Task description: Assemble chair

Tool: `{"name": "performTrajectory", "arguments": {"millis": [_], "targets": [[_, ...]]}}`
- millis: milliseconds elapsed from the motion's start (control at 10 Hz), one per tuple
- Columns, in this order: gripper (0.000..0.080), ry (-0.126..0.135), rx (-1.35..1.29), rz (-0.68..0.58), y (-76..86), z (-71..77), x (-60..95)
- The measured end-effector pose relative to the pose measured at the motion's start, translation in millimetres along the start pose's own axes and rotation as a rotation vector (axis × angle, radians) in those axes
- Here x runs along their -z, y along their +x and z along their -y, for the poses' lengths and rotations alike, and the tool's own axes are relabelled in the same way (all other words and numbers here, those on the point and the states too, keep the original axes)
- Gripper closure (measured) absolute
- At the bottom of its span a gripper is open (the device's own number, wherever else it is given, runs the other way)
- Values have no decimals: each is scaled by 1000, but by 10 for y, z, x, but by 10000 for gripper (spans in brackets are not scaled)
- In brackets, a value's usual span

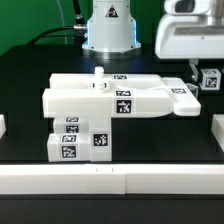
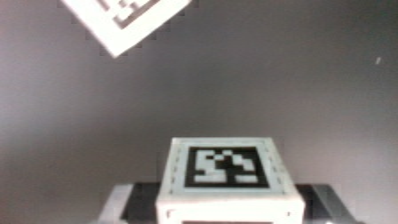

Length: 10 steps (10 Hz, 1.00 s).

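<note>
**A:** Nearest the exterior camera, a low white barrier (image 1: 100, 182) is running along the front of the black table (image 1: 30, 100). Just behind it, the part-built chair (image 1: 110, 100) is sitting mid-table, a broad slab resting on tagged blocks. Where is the piece in hand?

**B:** The small tagged cube (image 2: 226, 170) is sitting between the fingers of the gripper (image 1: 206, 74), beyond the chair's end at the exterior view's right. The jaws are standing partly open, pressing on two opposite sides of the cube. Whether it is resting on the table or hanging clear cannot be told.

**A:** How is it likely to be handling?

**B:** By its look it is hard, rigid plastic: probably light and unyielding, with smooth faces that may be slipping under a weak squeeze. Taking it by flat opposite sides, as here, is looking soundest, since that is leaving the tagged top face showing.

**A:** And the surroundings?

**B:** The table is appearing matte and dark. Loose white parts are lying at the exterior view's left edge (image 1: 3, 125) and right edge (image 1: 216, 130). The robot base (image 1: 108, 30) is standing behind, before a green backdrop (image 1: 30, 20). In the wrist view, a tagged white corner (image 2: 125, 22) is showing beyond the cube.
</note>
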State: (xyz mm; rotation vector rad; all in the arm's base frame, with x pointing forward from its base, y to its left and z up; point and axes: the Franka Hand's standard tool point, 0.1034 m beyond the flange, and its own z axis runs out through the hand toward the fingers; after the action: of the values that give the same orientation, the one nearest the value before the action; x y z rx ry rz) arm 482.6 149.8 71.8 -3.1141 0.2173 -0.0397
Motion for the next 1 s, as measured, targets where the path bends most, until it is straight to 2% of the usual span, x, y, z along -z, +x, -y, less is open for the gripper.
{"name": "performTrajectory", "arguments": {"millis": [100,200,500,600,800,900,1000], "targets": [[515,-11,-19,26,103,36,152],[515,-6,-14,-1,160,53,146],[515,-10,4,4,146,19,122],[515,-8,77,3,226,-129,173],[515,11,150,-17,492,-512,519],[515,19,183,-7,616,-718,617],[515,23,183,1,736,-837,711]]}}
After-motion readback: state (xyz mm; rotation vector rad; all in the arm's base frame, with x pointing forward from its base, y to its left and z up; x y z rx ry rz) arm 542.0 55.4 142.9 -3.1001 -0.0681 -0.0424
